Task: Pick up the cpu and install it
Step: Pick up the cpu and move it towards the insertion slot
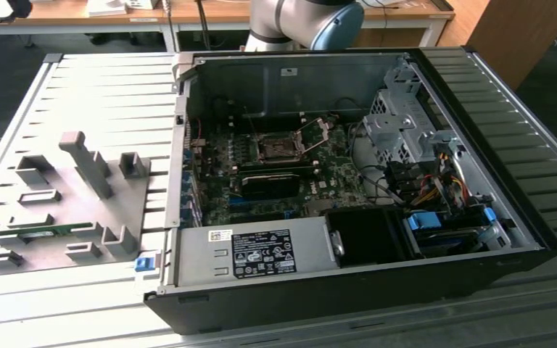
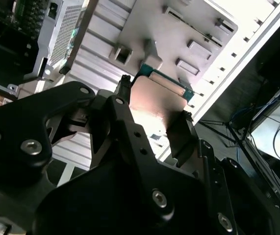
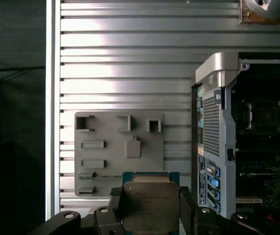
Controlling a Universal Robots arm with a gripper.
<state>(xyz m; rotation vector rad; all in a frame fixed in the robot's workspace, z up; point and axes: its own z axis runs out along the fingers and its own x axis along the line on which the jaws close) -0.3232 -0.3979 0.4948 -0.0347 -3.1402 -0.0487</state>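
Open computer case (image 1: 289, 76); grey fixture plate (image 1: 66, 214) beside it.

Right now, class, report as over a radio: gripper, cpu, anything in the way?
Gripper shut on the cpu, in the air above the grey fixture plate. Socket uncovered, frame raised. Cpu not yet installed.

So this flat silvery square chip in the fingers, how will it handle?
The flat square silvery-grey metal-topped chip looks stiff and probably light, being thin. It could slip, since the fingers pinch only its edges. Its green board rim hints it's fragile.
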